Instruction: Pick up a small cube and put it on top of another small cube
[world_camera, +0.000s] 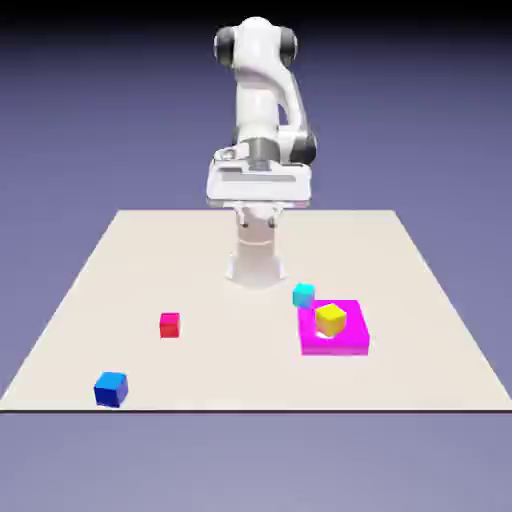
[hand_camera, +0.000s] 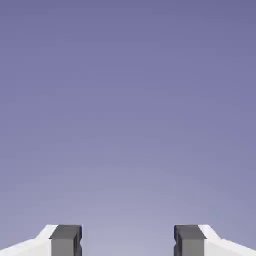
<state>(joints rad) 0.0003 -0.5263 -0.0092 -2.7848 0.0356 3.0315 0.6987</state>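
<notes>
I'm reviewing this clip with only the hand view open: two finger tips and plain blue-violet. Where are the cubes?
Observer: On the pale flat tabletop, the small solid dark-blue cube sits near the edge closest to the camera, at the exterior view's left.
Operator: Anything near it?
Observer: The small red cube is the nearest, farther back and to the right.
Operator: And the magenta block?
Observer: The flat magenta block carries a small yellow cube.

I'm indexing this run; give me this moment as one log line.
gripper: open, empty, above table | dark-blue cube: on table, not lifted | yellow cube: on magenta block | stacking: not done
</notes>
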